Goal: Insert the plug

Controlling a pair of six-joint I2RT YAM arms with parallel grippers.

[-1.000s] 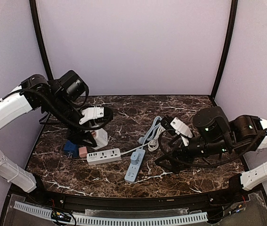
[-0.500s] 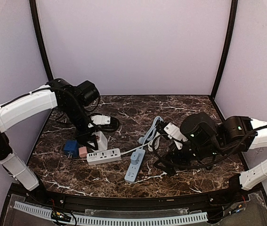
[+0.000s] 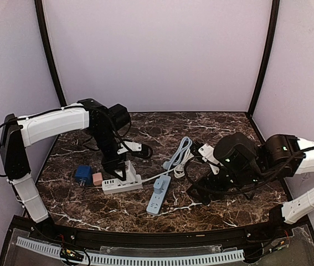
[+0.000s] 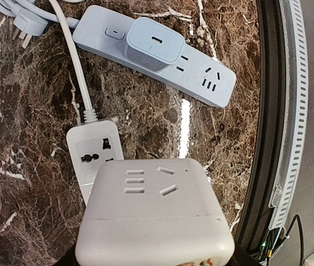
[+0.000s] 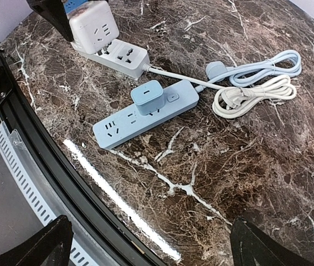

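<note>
Two arms are moving over the last second: the left claw point(image 3: 119, 166) is swinging in from the upper left of the top view and is now gripping the white cube plug point(image 4: 154, 213) right above the white strip point(image 4: 93, 155), left of centre, so insertion is looking close. The right claw point(image 5: 148, 244) is hanging wide open, holding nothing. The cube is hiding its own prongs, so I cannot tell if they are touching the sockets. The bottom frame edge is cutting off the left claw's fingers.

Overhead and both wrist views share blue strip point(image 3: 154, 206).
</note>
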